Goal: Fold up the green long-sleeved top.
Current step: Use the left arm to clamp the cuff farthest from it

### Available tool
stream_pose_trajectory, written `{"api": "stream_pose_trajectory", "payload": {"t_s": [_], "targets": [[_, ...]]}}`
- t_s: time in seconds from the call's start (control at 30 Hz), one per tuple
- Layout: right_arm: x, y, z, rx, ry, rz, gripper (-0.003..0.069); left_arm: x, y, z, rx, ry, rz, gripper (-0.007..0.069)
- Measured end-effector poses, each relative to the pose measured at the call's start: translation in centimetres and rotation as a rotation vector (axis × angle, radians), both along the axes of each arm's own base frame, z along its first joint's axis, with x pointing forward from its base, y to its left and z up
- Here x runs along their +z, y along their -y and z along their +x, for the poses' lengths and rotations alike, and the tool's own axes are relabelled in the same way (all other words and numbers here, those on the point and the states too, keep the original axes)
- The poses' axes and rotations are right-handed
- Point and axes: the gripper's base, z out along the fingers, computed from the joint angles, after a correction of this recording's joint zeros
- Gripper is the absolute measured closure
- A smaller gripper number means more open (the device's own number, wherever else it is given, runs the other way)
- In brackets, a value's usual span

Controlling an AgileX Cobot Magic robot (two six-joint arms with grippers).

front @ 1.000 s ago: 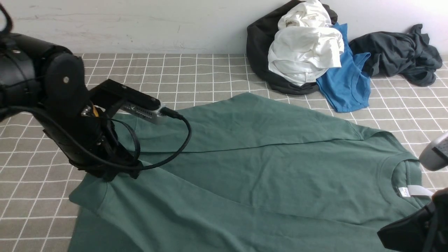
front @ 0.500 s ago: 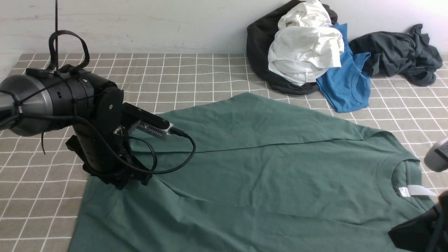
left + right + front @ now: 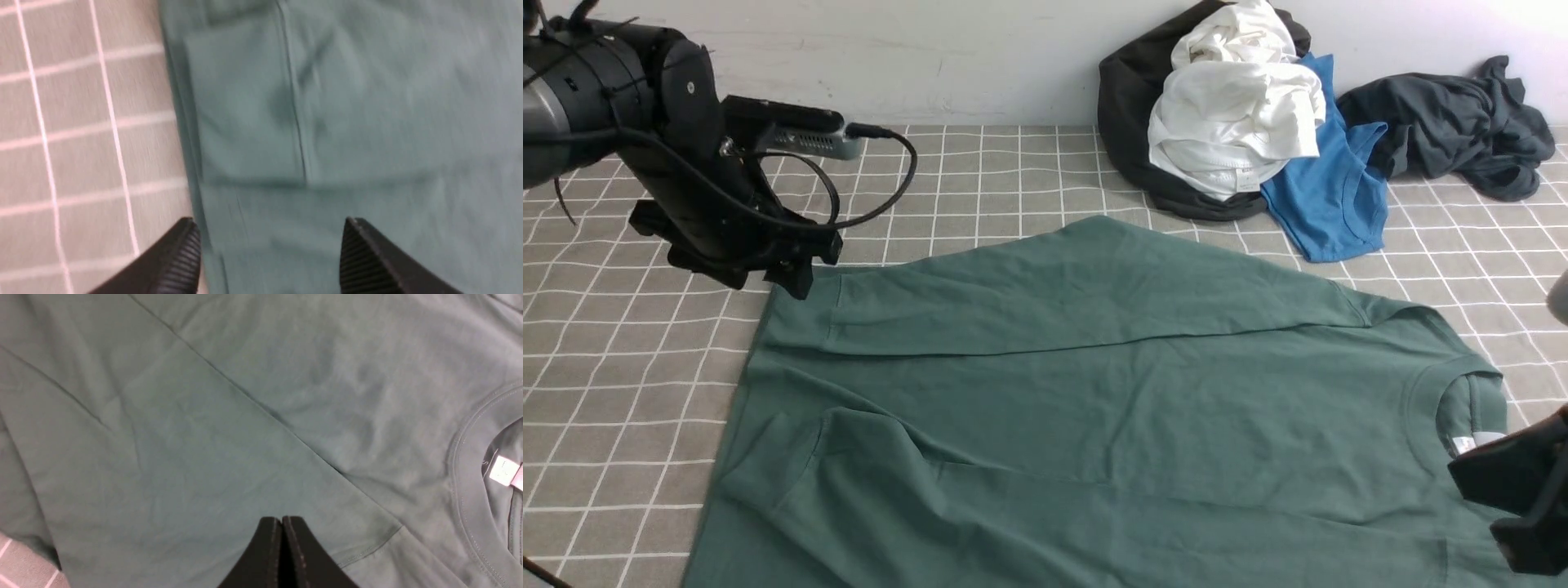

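I count one green long-sleeved top (image 3: 1094,392), flat across the near middle of the checked cloth (image 3: 980,180), collar toward the right edge, sleeves folded in over the body. Four more pieces are heaped at the far edge: black garment (image 3: 1127,106), white garment (image 3: 1233,114), blue top (image 3: 1331,196), dark grey garment (image 3: 1445,122). Left gripper (image 3: 269,228): jaws spread, empty, above the top's far left corner. Right gripper (image 3: 282,522): jaws pressed together, over fabric near the collar. Plain white wall (image 3: 849,57) behind.
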Motion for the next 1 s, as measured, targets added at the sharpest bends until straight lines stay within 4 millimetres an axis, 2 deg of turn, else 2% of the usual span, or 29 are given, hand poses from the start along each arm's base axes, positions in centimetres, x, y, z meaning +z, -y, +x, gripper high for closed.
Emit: {"api": "stream_pose_trajectory", "payload": {"t_s": [0.2, 0.23, 0.27, 0.4, 0.5, 0.6, 0.67, 0.7, 0.77, 0.8, 0.87, 1.0], "targets": [[-0.7, -0.2, 0.6, -0.023, -0.052, 0.001, 0.0673, -3.6, -1.0, 3.2, 0.039, -0.047, -0.020, 0.0198], [-0.7, -0.2, 0.6, -0.023, -0.055, 0.001, 0.0673, -3.8, -1.0, 3.3, 0.039, -0.049, -0.020, 0.0198], [-0.8, -0.2, 0.6, -0.026, -0.061, 0.001, 0.0673, -4.8, -1.1, 3.9, 0.042, -0.064, -0.018, 0.0198], [-0.8, -0.2, 0.4, -0.035, -0.084, 0.003, 0.0673, -6.8, -1.4, 4.9, 0.050, -0.092, -0.016, 0.0198], [-0.9, -0.2, 0.4, -0.037, -0.093, 0.003, 0.0673, -7.4, -1.4, 5.1, 0.051, -0.102, -0.016, 0.0202], [-0.9, -0.2, 0.4, -0.043, -0.097, 0.008, 0.0673, -7.8, -1.4, 5.1, 0.050, -0.112, -0.015, 0.0246], [-0.9, -0.2, 0.4, -0.049, -0.098, 0.012, 0.0673, -7.8, -1.4, 5.1, 0.049, -0.111, -0.015, 0.0319], [-0.9, -0.2, 0.4, -0.049, -0.098, 0.012, 0.0673, -7.8, -1.4, 5.1, 0.049, -0.111, -0.015, 0.0325], [-0.8, -0.2, 0.4, -0.056, -0.090, 0.018, 0.0673, -7.9, -1.5, 5.1, 0.051, -0.112, -0.015, 0.0411], [-0.8, -0.2, 0.5, -0.056, -0.090, 0.018, 0.0673, -7.9, -1.5, 5.1, 0.051, -0.113, -0.015, 0.0411], [-0.8, -0.2, 0.5, -0.058, -0.083, 0.020, 0.0673, -8.1, -1.7, 5.2, 0.050, -0.119, -0.013, 0.0487], [-0.8, -0.2, 0.5, -0.058, -0.081, 0.021, 0.0673, -8.3, -1.8, 5.2, 0.041, -0.129, -0.009, 0.0560]]}}
